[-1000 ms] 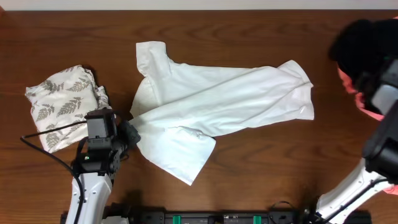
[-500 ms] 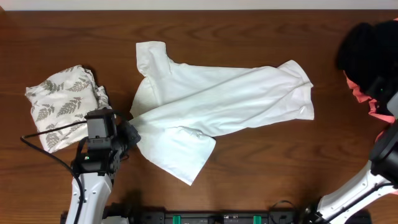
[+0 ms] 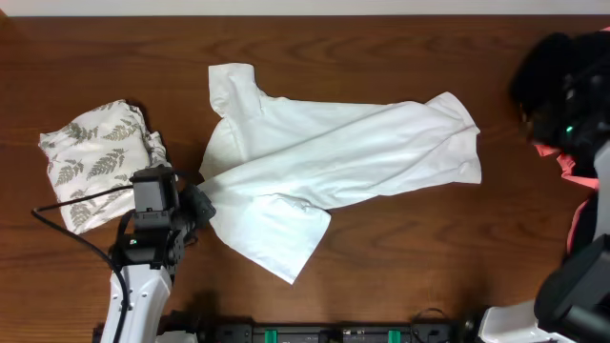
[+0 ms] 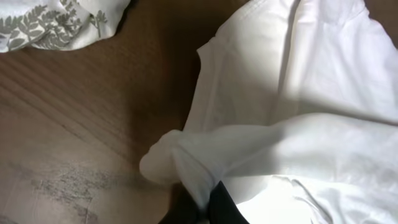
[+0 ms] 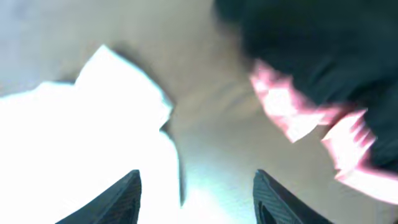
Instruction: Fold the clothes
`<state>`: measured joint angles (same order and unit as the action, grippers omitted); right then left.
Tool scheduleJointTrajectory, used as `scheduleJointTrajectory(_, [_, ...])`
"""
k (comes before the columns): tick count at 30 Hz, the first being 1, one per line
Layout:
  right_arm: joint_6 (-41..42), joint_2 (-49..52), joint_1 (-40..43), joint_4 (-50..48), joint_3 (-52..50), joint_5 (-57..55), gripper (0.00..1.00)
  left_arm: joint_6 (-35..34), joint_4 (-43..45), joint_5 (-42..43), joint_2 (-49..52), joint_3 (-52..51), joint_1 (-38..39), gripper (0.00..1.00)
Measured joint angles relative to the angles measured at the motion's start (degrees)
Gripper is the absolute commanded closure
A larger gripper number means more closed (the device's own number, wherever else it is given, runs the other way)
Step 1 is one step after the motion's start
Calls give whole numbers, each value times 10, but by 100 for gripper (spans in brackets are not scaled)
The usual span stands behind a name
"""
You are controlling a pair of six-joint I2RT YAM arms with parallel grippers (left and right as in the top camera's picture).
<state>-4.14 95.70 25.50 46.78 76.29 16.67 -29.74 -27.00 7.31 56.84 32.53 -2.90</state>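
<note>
The clothes lie on a brown table. A large white T-shirt (image 3: 334, 157) is spread across the middle, partly folded over itself. My left gripper (image 3: 198, 204) is shut on the shirt's left edge, and the left wrist view shows the white cloth bunched between the dark fingers of that gripper (image 4: 203, 188). My right gripper (image 5: 198, 175) is open with nothing between its fingers. It hangs above bare table between the shirt's right corner (image 5: 93, 118) and a black garment (image 5: 323, 50) with a salmon-pink one (image 5: 298, 115). That view is blurred.
A white garment with grey leaf print (image 3: 95, 157) lies bunched at the far left, close to my left arm. The black garment (image 3: 548, 62) and the salmon-pink one (image 3: 575, 170) are piled at the right edge, partly under my right arm.
My right gripper has opened, and the right arm has shifted along the table's right edge. The left gripper and the T-shirt have not moved.
</note>
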Motion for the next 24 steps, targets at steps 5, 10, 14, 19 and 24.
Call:
scheduleJointTrajectory(5, [-10,32,-28,30,-40,6,37,0,0,0,0,0,0,94])
scheduleJointTrajectory(10, [-14,59,-47,5,-86,11,36,0,0,0,0,0,0,94])
scheduleJointTrajectory(14, [-15,74,-63,-24,-106,14,36,0,0,0,0,0,0,94])
scheduleJointTrajectory(19, [-16,101,-80,-60,-123,16,39,0,0,0,0,0,0,94])
scheduleJointTrajectory(24, [-21,123,-97,-72,-127,18,99,0,0,0,0,0,0,94])
